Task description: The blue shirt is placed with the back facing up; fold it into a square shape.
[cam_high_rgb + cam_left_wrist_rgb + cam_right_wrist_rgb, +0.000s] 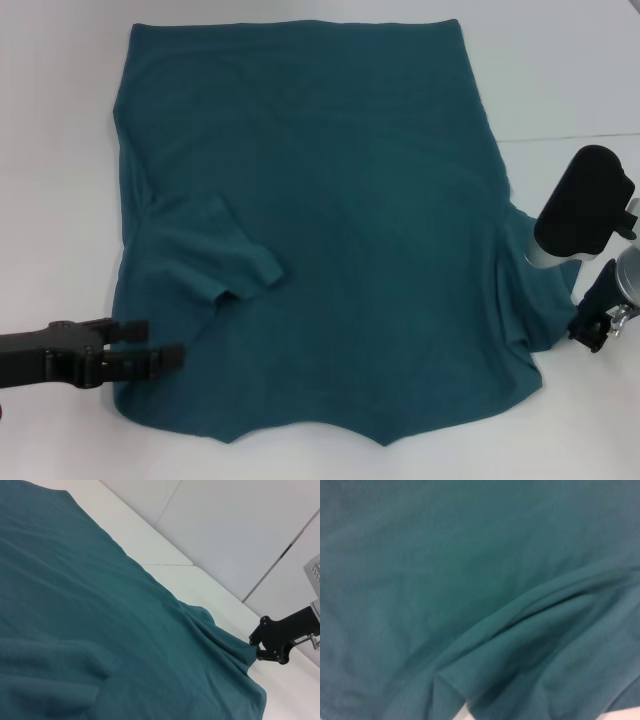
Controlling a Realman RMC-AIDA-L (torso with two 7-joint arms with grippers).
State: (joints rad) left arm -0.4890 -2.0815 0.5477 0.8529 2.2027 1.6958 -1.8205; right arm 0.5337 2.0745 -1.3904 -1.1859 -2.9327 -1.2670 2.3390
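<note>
The blue shirt (330, 200) lies spread on the white table (55, 150), plain side up, hem at the far side. Its left sleeve (215, 250) is folded inward onto the body. My left gripper (152, 342) hovers open over the shirt's near left edge, nothing between its fingers. My right gripper (590, 325) is at the shirt's right sleeve (545, 300), closing on the sleeve's tip. In the left wrist view the right gripper (260, 647) is closing at the sleeve's tip. Blue shirt fabric (445, 580) with folds fills the right wrist view.
Bare white table (200, 585) surrounds the shirt on all sides. A thin seam (570, 137) runs across the table at the right. The right arm's dark forearm cover (585, 200) stands above the shirt's right edge.
</note>
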